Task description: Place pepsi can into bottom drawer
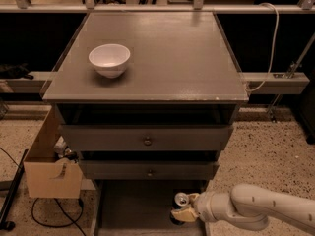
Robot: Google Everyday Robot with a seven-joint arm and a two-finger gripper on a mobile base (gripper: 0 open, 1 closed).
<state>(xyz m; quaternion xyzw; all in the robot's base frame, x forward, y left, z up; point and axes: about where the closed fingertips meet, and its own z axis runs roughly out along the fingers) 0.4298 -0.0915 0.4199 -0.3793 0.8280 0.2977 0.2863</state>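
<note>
Dark blue pepsi can [180,203] is sitting clamped in my hand [183,213], low over the near right of the open bottom drawer [133,205]. Releasing this close to its right edge, I am risking it tipping.

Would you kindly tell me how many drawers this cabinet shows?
3: the top drawer under the tabletop and the middle drawer below it, both closed, and the bottom drawer pulled open, where the gripper holds the pepsi can over its right side.
</note>
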